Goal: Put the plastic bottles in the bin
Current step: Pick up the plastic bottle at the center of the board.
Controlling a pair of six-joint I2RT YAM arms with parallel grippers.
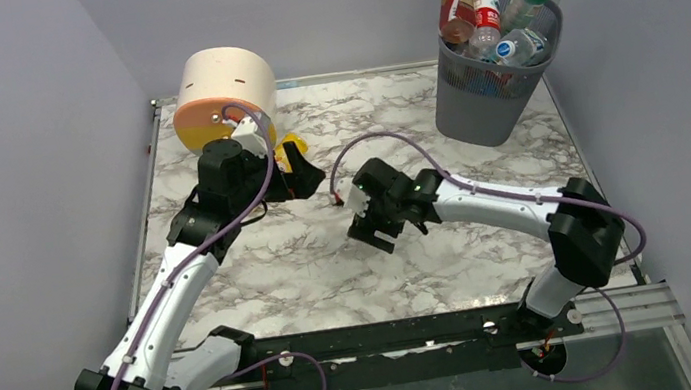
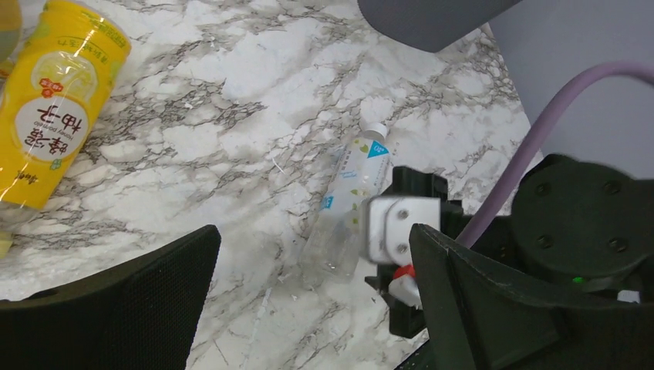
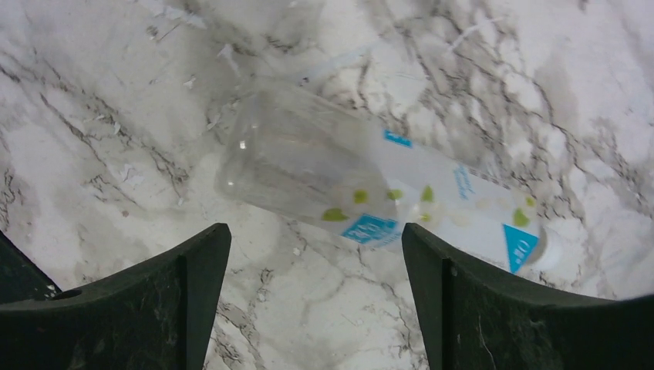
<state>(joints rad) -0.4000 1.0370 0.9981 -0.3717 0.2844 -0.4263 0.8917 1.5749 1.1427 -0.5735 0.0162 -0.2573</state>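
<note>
Both spread apart, holding nothing: right gripper [image 3: 314,231] over clear bottle [image 3: 347,185] lying mid-frame on marble table [image 3: 92,116]; left gripper [image 2: 314,230] low in frame, yellow bottle [image 2: 54,108] upper left.

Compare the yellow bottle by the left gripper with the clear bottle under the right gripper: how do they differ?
Colour: the yellow bottle is wrapped in yellow print; the clear bottle is see-through with a white, blue-marked label.
Place: the clear bottle lies directly below the right gripper; the yellow bottle lies off to one side of the left gripper.
Both lie on their sides on the marble table, outside the bin.
</note>
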